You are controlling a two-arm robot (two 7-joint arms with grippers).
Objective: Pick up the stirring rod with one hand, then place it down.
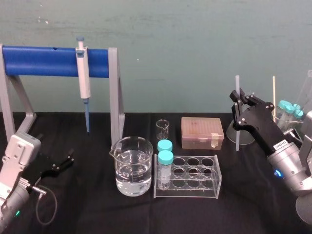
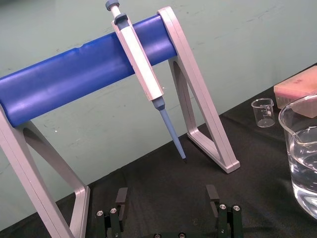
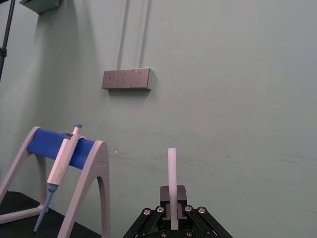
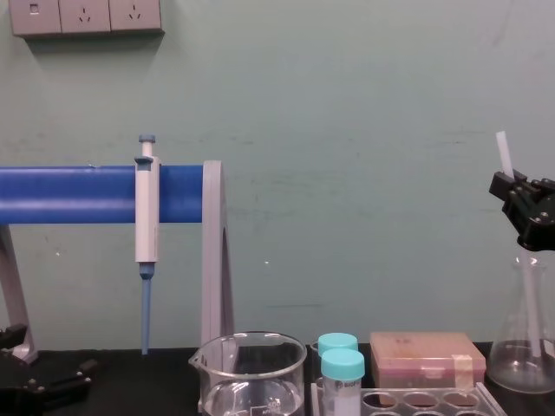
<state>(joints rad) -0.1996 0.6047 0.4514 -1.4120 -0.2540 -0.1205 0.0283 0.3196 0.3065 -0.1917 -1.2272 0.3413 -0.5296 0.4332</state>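
Our right gripper [image 1: 237, 101] pinches the stirring rod [image 1: 237, 134], most of it hanging below the fingers; we judge it light, stiff, slick, brittle. Our left gripper [image 1: 58, 165] lies parked, spread empty.

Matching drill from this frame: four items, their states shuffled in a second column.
1 rod
2 pipette
3 beaker
4 left gripper

a open, low on the left
b hangs on blue bar
c holds clear liquid
d clamped in right gripper

Pairs: 1-d, 2-b, 3-c, 4-a
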